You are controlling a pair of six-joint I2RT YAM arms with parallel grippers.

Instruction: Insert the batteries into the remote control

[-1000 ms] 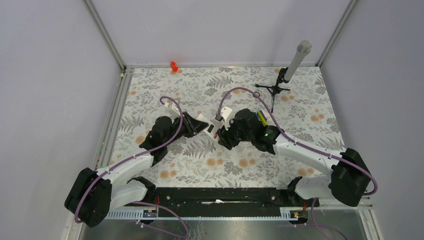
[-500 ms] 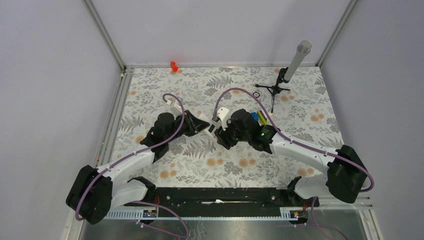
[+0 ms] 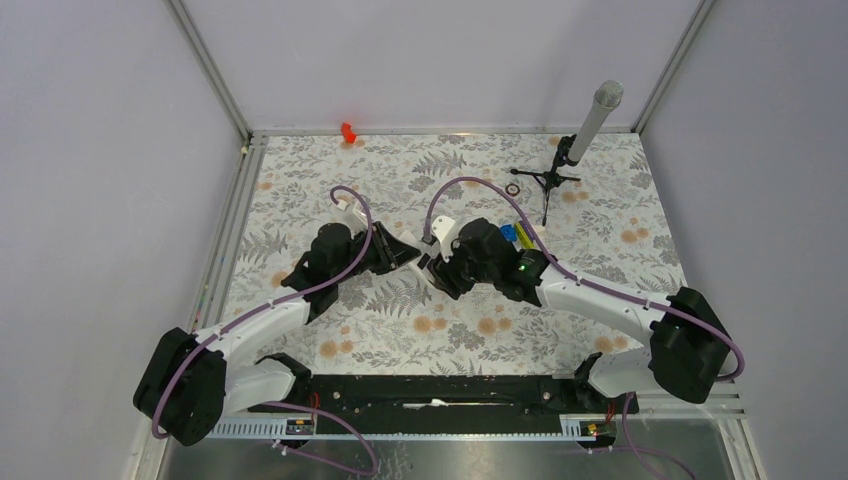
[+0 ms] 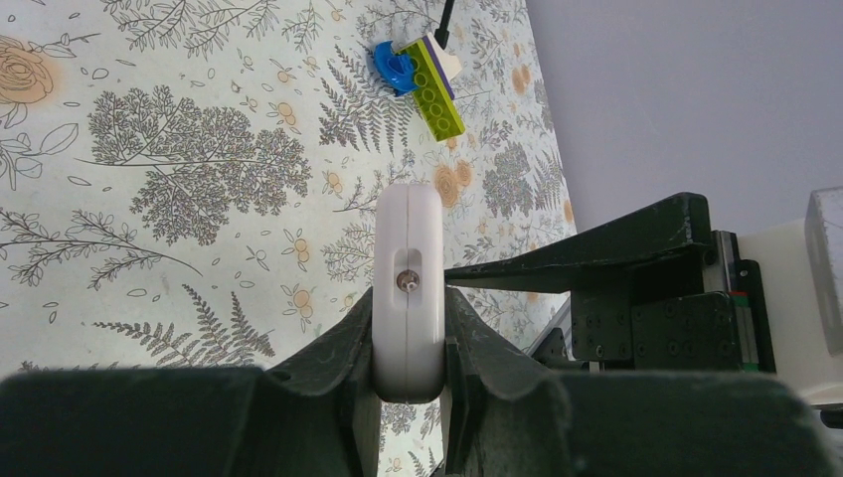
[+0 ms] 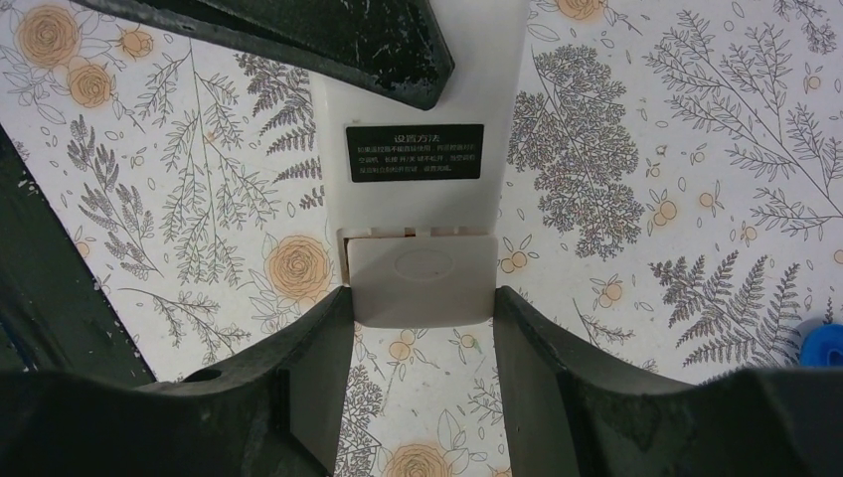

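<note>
The remote control (image 3: 421,259) hangs above the mat between both grippers. In the left wrist view it stands edge-on (image 4: 408,288), clamped between my left gripper's (image 4: 410,348) fingers. The right wrist view shows its plain white back (image 5: 418,109) with a black label and the small white cover piece (image 5: 422,278) seated at its near end. My right gripper (image 5: 422,308) holds that end, a fingertip touching each side of the cover. My left gripper's finger (image 5: 298,40) crosses the remote's far end. The batteries are hidden.
A blue disc (image 4: 395,68) (image 3: 510,233) and a yellow-green block (image 4: 437,87) lie on the mat right of the right gripper. A microphone on a tripod (image 3: 590,125), a black ring (image 3: 513,189) and a small red object (image 3: 347,131) stand at the back.
Both grippers and the remote have barely moved. The right gripper still holds the remote's end.
</note>
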